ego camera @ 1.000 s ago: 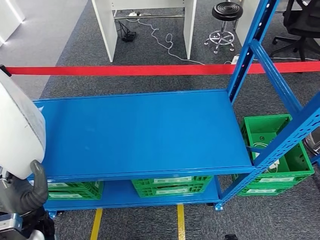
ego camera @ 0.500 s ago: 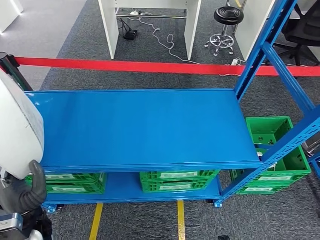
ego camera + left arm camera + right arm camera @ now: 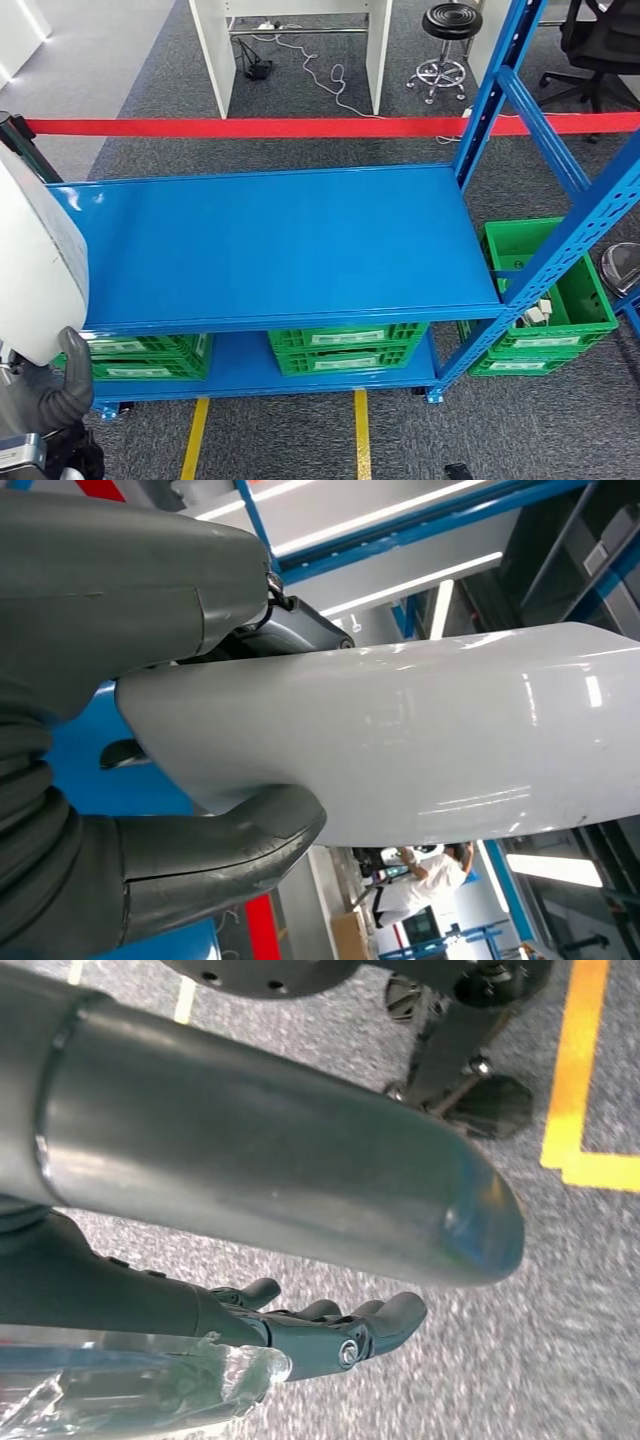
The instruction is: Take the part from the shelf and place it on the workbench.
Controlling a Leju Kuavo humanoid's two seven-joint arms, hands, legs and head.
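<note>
A large smooth white part [image 3: 34,260] fills the left edge of the head view, in front of the blue shelf's left end. My left hand [image 3: 53,390] grips it from below, dark fingers curled around its lower rim. Up close in the left wrist view, the white part [image 3: 423,730] lies between the thick grey thumb and the fingers of my left hand [image 3: 151,860]. The blue shelf board [image 3: 287,240] is bare. My right hand [image 3: 302,1330] hangs over the grey carpet with its fingers stretched out and nothing in them.
Green crates [image 3: 343,350] sit on the lower shelf level, and another green crate [image 3: 543,290] stands at the right behind the blue uprights [image 3: 490,90]. A red barrier tape [image 3: 302,127] runs behind the shelf. Yellow floor lines [image 3: 362,435] lie in front.
The whole picture has shifted a little, so the camera moved. My left hand still holds the white part in the same place in view.
</note>
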